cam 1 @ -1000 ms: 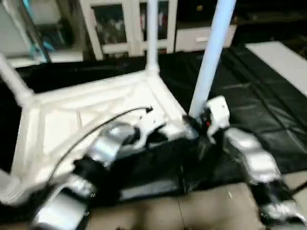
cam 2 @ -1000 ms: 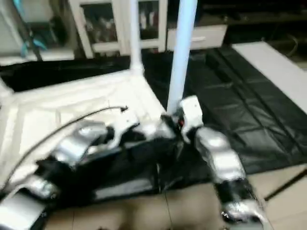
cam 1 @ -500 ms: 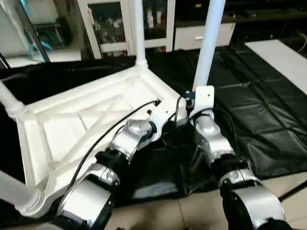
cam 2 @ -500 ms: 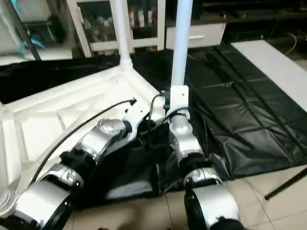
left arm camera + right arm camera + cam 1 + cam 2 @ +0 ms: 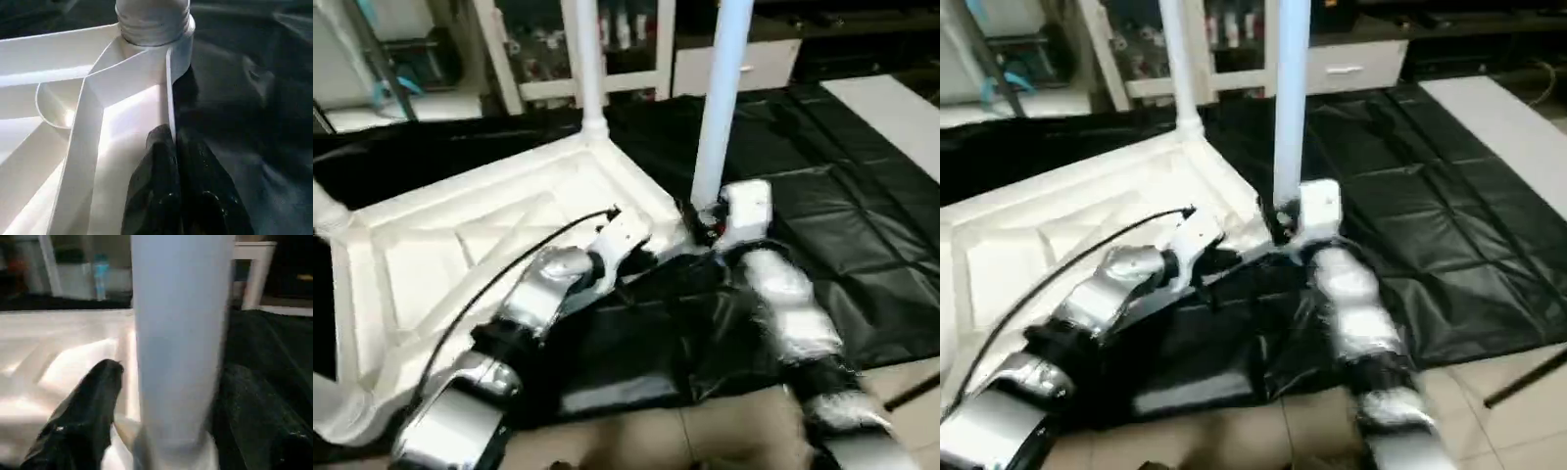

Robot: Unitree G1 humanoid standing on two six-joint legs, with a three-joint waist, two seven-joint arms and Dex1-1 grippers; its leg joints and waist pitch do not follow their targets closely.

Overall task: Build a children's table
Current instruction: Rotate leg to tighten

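White tabletop point(image 5: 460, 245) upside-down; left gripper point(image 5: 175, 147) pinches rim, right gripper point(image 5: 166, 401) clamps upright leg point(image 5: 720, 108).

Even indoor light, head views motion-blurred, mild glare.

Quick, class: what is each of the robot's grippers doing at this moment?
Left gripper: shut on the tabletop, pinching its edge wall near a corner socket.
Right gripper: fingers on either side of an upright leg, shut on it.

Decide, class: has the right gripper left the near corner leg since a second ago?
No. The right gripper stays around the leg at its base, beside the tabletop corner socket; it has moved up and turned a little.
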